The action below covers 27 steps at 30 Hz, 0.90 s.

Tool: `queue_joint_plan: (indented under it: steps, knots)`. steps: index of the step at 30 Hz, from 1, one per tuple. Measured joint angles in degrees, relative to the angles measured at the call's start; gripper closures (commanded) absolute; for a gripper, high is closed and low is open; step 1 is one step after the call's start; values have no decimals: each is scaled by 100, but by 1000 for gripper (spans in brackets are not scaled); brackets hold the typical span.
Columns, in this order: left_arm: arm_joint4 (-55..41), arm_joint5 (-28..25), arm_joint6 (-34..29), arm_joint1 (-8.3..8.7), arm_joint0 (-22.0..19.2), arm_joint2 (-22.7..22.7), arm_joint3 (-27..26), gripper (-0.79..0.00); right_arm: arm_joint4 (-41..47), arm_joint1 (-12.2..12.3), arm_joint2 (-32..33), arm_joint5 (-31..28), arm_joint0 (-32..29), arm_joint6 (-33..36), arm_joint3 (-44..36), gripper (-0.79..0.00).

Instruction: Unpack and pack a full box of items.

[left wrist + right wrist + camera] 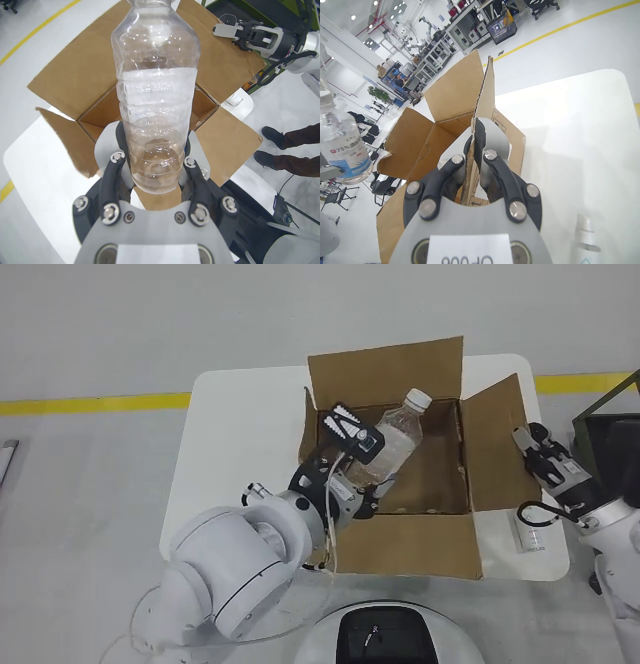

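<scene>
Left wrist view is showing the left end effector clamping the clear bottle low, near its base, above the open box on the desk. The right end effector is pinching the box's side flap. Gripped so low, the bottle is risking tipping or slipping sideways; any tugging on the flap is risking dragging the box.

This was a robotics lab in a large, bright hall. A glossy white floor carried a yellow line of marking tape. Farther back stood metal racks loaded with equipment, a lit computer case, small robot arms on benches, rolling office chairs and a potted plant. Round ceiling lights and red pipes ran overhead.
</scene>
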Motion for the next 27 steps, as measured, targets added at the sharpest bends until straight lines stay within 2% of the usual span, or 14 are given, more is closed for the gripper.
queue_joint_plan:
  steps: [8,12,17,27]
  knots:
    - [-427,587,21,-86,-250,152,906,0,37,7,-3,54,2,-23,-270,0]
    - [-286,667,-147,-80,-274,186,1252,0,59,8,2,81,-36,-53,-337,0]
    - [-166,708,-428,-48,-175,146,1452,0,-13,12,-11,119,-68,-64,-318,0]
    - [-177,697,-425,-45,-158,131,1449,0,-14,19,-78,163,2,-72,-241,0]
